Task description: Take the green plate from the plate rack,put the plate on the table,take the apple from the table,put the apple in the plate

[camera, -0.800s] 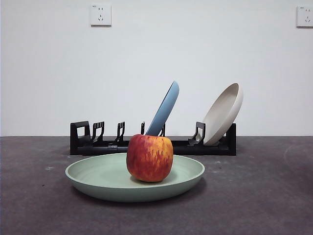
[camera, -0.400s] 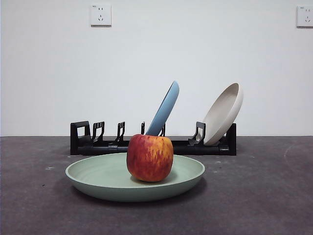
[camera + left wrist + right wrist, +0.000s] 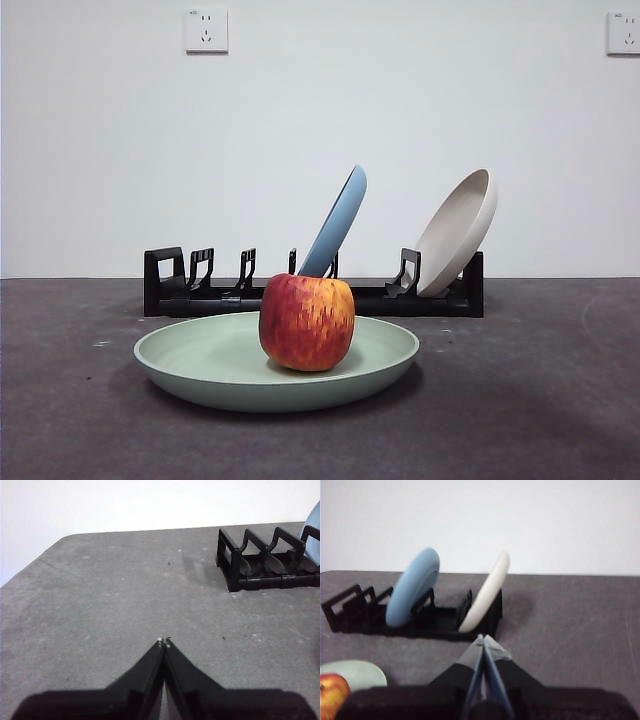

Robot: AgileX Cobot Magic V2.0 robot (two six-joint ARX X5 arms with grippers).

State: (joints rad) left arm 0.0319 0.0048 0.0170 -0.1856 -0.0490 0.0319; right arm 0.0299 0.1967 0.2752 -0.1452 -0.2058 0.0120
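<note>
Nothing shifted over the last second in the front view: same apple [image 3: 306, 322] sitting upright in the middle of the green plate [image 3: 190, 360], same plate lying flat on the table [image 3: 540, 400] at lower centre of the frame. Judged from that stillness, task as good as done, with both the plate and the fruit where they belong and nothing left to carry.

Behind, across the middle of the frame, the plate rack [image 3: 200, 290], with the light blue plate [image 3: 335, 225] leaning at centre and the cream-white plate [image 3: 458, 232] propped at the right end. Empty slots toward the left end.

No arm anywhere in the front view. Left gripper [image 3: 164, 642] pulled well back, looking across bare grey surface, jaws pressed tip to tip with nothing between them; rack end at upper right of its frame. Right gripper [image 3: 482, 639] likewise closed on nothing, tips meeting, aimed at the rack and its two remaining plates; picture somewhat blurred there, so the tips possibly a hair apart. Apple and a sliver of green rim just visible at lower left of that frame, clear of the jaws.
</note>
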